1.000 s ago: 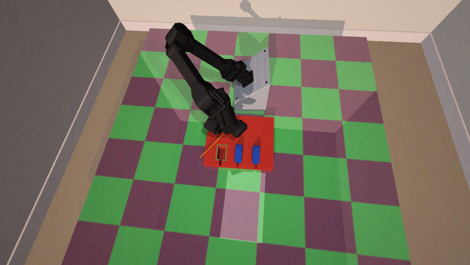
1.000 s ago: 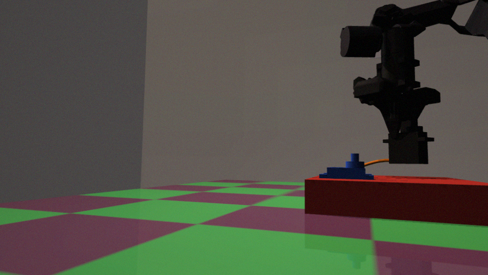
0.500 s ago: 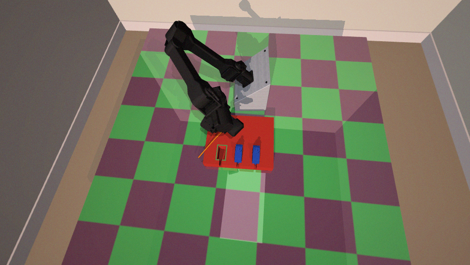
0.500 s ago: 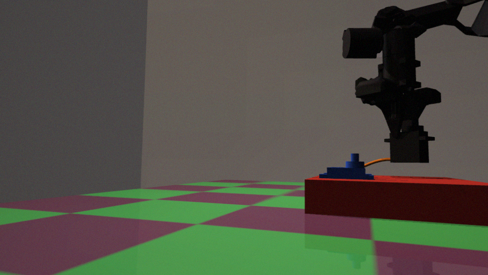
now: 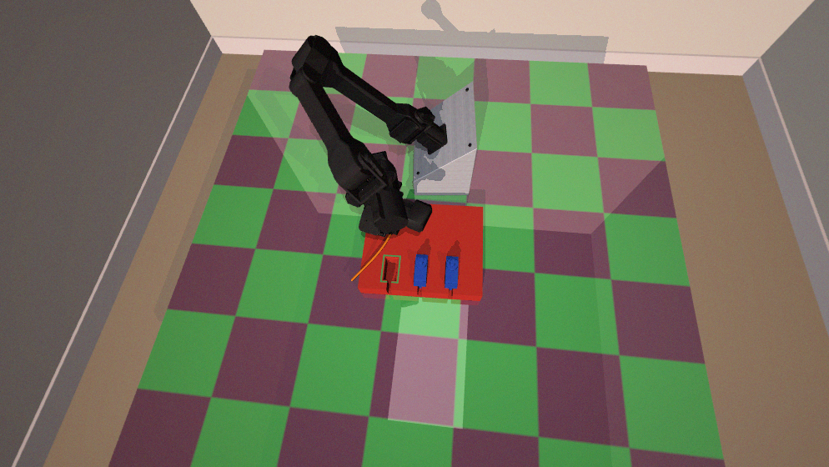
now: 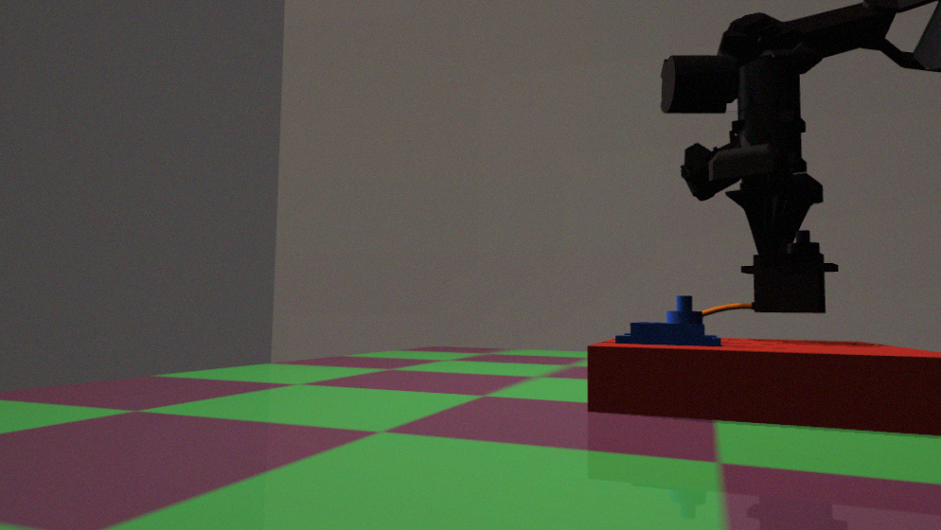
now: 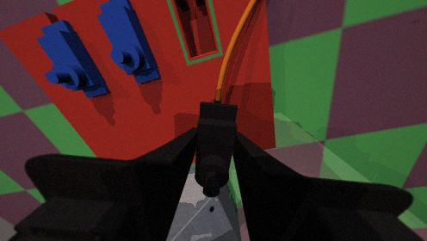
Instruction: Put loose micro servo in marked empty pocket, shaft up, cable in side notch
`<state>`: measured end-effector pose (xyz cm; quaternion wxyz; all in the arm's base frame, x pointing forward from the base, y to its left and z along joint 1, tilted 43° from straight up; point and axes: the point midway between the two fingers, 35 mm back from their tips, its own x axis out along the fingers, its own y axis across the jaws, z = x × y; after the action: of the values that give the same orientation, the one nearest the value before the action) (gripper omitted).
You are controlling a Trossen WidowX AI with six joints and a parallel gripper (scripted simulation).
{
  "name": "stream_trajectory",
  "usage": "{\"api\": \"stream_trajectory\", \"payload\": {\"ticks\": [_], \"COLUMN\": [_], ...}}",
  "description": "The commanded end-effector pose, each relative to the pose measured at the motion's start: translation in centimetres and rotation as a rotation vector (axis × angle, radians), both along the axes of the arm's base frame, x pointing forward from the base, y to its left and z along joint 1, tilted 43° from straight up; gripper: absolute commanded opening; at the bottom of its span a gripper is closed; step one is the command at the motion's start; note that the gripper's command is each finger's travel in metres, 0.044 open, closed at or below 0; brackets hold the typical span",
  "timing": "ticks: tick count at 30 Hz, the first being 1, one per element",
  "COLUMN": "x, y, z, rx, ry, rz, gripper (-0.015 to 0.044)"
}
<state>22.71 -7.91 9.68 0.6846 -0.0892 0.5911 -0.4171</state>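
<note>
My gripper (image 6: 773,253) (image 7: 215,134) is shut on the loose black micro servo (image 6: 789,284) (image 7: 216,144). The servo is upright, its output shaft pointing up, and hangs a little above the red deck (image 5: 458,226) (image 6: 756,381) (image 7: 142,133). Its orange cable (image 5: 371,259) (image 6: 727,307) (image 7: 231,49) runs out from its lower end, past the pocket's outer side. The empty pocket (image 5: 390,269) (image 7: 202,36), outlined in green, lies ahead of the servo in the wrist view. In the top view the arm hides the servo and fingertips.
Two blue servos (image 5: 420,270) (image 5: 451,272) sit in the deck's other pockets, beside the marked one; they also show in the wrist view (image 7: 126,40) (image 7: 71,58). A grey sloped block (image 5: 452,138) (image 7: 202,219) stands behind the deck. The floor is green and purple checkered.
</note>
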Motion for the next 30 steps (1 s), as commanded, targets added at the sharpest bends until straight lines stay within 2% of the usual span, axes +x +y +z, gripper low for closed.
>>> {"api": "stream_trajectory", "payload": {"ticks": [1, 8, 15, 30], "x": [0.0, 0.0, 0.4, 6.2], "y": [0.0, 0.0, -0.1, -0.8], "z": [0.1, 0.1, 0.1, 0.5], "rx": [0.004, 0.014, 0.014, 0.014], "ry": [0.086, 0.235, 0.239, 0.236], "rz": [0.096, 0.258, 0.262, 0.262], "gripper": [0.0, 0.0, 0.0, 0.0]}}
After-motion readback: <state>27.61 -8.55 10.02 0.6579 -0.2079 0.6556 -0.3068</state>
